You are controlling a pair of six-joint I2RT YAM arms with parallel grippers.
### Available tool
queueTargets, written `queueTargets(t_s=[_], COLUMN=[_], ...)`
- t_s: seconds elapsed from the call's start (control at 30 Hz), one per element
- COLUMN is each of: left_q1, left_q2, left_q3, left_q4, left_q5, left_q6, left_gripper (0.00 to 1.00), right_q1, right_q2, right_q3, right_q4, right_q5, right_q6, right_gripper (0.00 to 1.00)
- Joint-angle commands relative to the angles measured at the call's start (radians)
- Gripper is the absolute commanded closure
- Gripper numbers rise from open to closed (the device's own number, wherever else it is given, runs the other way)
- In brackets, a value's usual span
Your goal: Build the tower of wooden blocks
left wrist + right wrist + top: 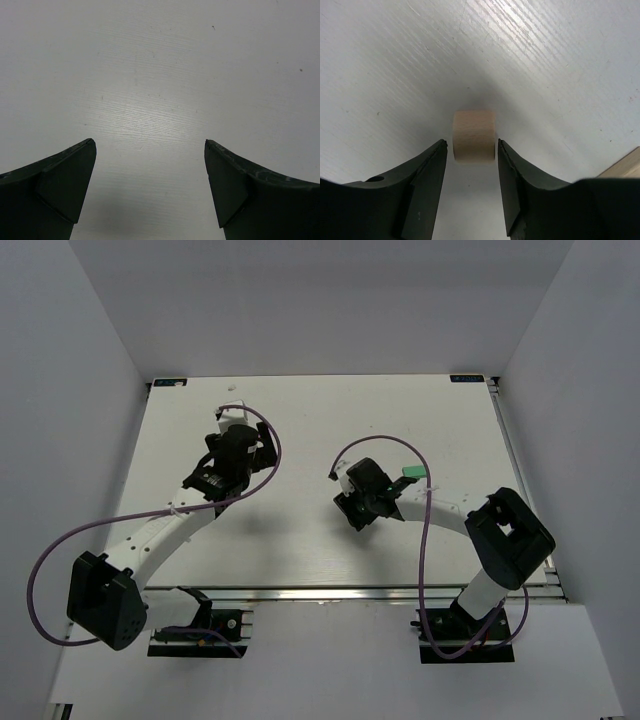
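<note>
A light tan wooden block [474, 135] lies on the white table just past the fingertips of my right gripper [472, 146]. The jaws stand apart, one on each side of the block's near end, with a thin gap on both sides. In the top view the right gripper [348, 504] hangs over the table's middle, and a small green block [412, 472] lies just behind its wrist. My left gripper [150, 145] is wide open over bare table; from above the left gripper [233, 425] sits at the back left. The wood block tower is out of view.
A tan wooden edge [629, 165] pokes in at the lower right of the right wrist view. The white table [300, 400] is walled by white panels at the back and both sides. Purple cables loop off both arms.
</note>
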Motion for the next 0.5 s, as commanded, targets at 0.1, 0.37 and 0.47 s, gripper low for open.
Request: queueTargets(t_s=[0.1,0.37,0.47], left_q1=[0.006,0.006,0.006], left_q2=[-0.032,-0.025,-0.022], left_q3=[-0.003,-0.006,-0.003], left_q4=[0.016,0.021,0.019], left_q5=[-0.005,0.004,0.003], left_q6=[0.014,0.015,0.017], left_gripper=[0.02,0.02,0.02], right_q1=[0.004,0.004,0.004], right_q2=[-0.010,-0.010,-0.006], right_q3=[-0.014,0.002,0.017], right_q4=[0.037,0.034,0.022], right_q5=[-0.004,-0.016,-0.008], right_q6=[-0.023,-0.052,-0.031], right_gripper=[0.59,0.60,0.63])
